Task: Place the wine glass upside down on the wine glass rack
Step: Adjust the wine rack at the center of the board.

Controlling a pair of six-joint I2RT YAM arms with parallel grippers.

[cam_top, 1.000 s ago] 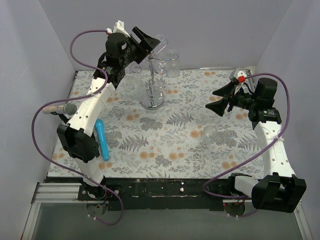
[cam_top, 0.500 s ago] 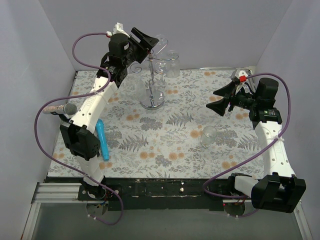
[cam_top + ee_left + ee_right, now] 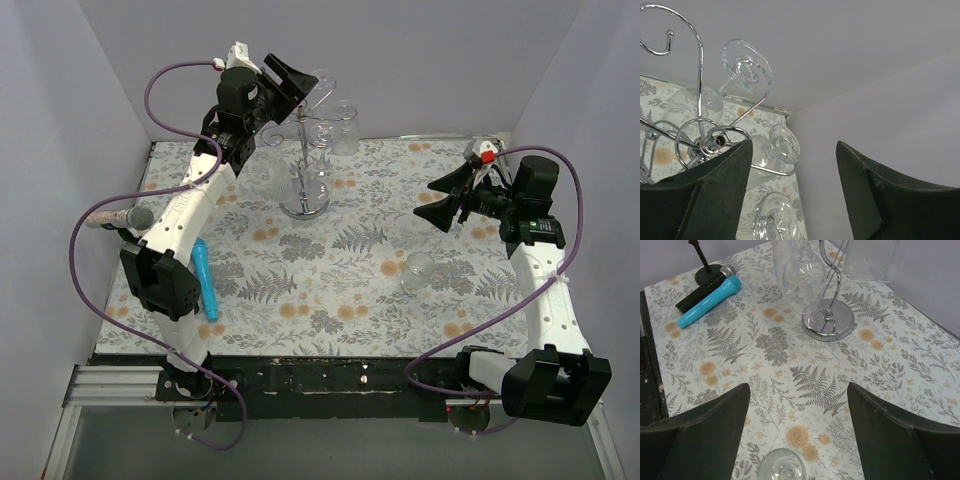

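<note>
Little had moved: the left gripper and right gripper both stayed wide and empty. A wine glass hung upside down on the far wine glass rack, so the job looked done.

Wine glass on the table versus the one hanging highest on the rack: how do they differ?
The table glass rests on the cloth, away from the rack; the hung glass hangs foot-up from a spiral arm. The table glass is near the right gripper, the hung glass beside the left gripper. Both are clear, ungripped.
</note>
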